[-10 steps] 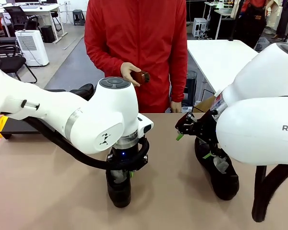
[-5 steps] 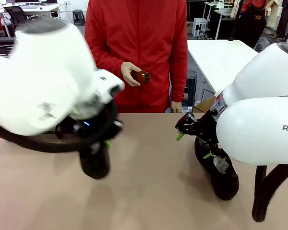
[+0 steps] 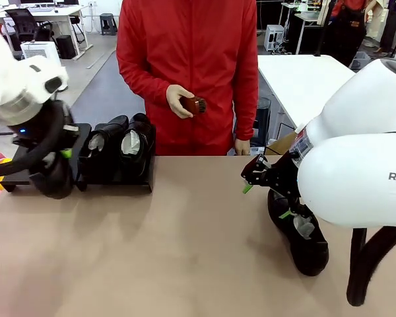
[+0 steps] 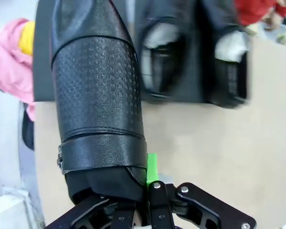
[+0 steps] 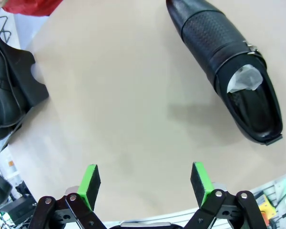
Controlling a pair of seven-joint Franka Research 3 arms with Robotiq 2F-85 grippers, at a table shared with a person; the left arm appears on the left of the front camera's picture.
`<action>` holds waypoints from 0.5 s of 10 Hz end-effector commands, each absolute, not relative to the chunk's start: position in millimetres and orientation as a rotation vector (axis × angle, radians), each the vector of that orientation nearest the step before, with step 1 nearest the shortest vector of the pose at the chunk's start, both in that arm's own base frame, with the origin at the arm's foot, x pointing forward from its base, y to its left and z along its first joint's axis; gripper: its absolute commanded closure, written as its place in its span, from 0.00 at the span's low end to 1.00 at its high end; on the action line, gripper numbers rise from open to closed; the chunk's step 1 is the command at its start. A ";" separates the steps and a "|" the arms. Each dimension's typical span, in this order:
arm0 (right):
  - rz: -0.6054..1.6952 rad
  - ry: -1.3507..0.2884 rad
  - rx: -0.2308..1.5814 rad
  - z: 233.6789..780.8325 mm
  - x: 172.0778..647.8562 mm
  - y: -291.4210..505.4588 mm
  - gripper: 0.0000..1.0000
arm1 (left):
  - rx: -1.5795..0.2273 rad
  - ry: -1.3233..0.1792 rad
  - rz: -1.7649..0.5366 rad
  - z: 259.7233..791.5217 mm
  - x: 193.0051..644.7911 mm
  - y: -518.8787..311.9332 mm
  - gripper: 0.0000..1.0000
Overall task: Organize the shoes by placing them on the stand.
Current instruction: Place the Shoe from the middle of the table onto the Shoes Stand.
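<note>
Shoes (image 3: 122,148): two sat side by side on the right panel of the stand (image 3: 115,179). A third shoe (image 4: 97,95) was clamped at its rear end in the left gripper (image 4: 140,183), jaws pinched tight on it, toe out over the stand's left panel; couldn't tell whether it touched. The right gripper (image 5: 145,183) was spread wide and empty, hovering above a fourth shoe (image 5: 229,62) lying on the table (image 5: 124,95), clear of it.

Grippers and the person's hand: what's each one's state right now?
Left gripper: shut on a black dress shoe.
Right gripper: open, empty.
Person's hand: holding a small brown brush.
</note>
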State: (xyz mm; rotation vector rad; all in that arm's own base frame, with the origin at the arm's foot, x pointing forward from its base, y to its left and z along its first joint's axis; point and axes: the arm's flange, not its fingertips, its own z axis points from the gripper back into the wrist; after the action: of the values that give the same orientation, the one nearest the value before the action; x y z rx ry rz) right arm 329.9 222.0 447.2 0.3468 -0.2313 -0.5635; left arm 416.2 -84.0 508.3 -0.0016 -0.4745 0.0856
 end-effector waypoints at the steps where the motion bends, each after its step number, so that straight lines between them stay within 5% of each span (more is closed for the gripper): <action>1: -0.545 -0.230 0.350 448.0 331.0 220.6 0.00 | 0.056 -0.450 0.090 499.4 451.6 -66.1 1.00; 3: -0.545 -0.230 0.350 448.0 331.0 220.6 0.00 | -0.061 -0.339 0.170 496.9 473.7 -34.0 1.00; 5: -0.545 -0.230 0.350 448.0 331.0 220.6 0.00 | 0.044 -0.424 0.117 482.9 450.8 -44.5 1.00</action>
State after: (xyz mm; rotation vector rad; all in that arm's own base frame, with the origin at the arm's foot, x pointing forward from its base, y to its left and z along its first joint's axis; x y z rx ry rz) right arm 329.9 222.0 447.1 0.3466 -0.2310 -0.5635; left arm 464.6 -36.8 476.7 0.0218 -0.3803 0.1339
